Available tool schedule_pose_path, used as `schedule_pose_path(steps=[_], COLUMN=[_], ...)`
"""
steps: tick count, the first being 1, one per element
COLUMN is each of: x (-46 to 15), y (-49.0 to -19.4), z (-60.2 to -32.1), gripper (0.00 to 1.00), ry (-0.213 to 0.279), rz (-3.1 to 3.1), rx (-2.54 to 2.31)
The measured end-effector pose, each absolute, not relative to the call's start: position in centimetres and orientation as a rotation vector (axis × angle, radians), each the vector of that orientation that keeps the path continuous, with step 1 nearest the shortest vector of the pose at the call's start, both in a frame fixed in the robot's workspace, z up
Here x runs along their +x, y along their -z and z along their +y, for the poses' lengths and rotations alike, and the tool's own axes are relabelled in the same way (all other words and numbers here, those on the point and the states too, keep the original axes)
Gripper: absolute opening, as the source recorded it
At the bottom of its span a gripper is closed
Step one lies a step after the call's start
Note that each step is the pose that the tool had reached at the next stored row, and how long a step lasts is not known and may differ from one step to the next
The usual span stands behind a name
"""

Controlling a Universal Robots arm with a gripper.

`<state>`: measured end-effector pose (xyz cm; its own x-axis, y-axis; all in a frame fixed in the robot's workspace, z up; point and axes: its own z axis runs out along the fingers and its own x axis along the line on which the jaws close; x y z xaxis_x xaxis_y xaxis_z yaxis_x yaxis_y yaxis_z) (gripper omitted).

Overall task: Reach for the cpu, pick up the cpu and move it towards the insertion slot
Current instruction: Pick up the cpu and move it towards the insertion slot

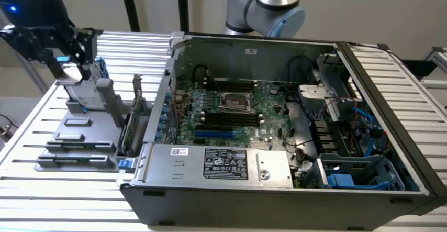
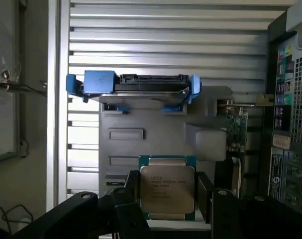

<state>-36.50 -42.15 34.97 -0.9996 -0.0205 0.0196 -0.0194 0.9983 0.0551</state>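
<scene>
- While it sits between two dark fingers, the cpu shows its silvery printed lid and green rim, gripped by opposite edges
- the pincer is clamped on the cpu, up over the grey parts tray at the exterior view's left
- beyond the cpu in the wrist view, a hard drive in a blue frame stands on edge in that tray
- the insertion slot lies well apart, on the green board inside the open computer case
- tray and case rest on the slatted metal desk
</scene>
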Motion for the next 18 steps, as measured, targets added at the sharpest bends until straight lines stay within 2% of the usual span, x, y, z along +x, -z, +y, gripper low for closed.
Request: schedule_pose_path(steps=[6,18], x=[-33.8,-28.3], y=[-36.7,-37.6], z=[-42.2,-42.2], gripper=[0.55,0.55], ry=[0.104,0.16], rz=[-3.117,-3.114], rx=[0.033,0.034])
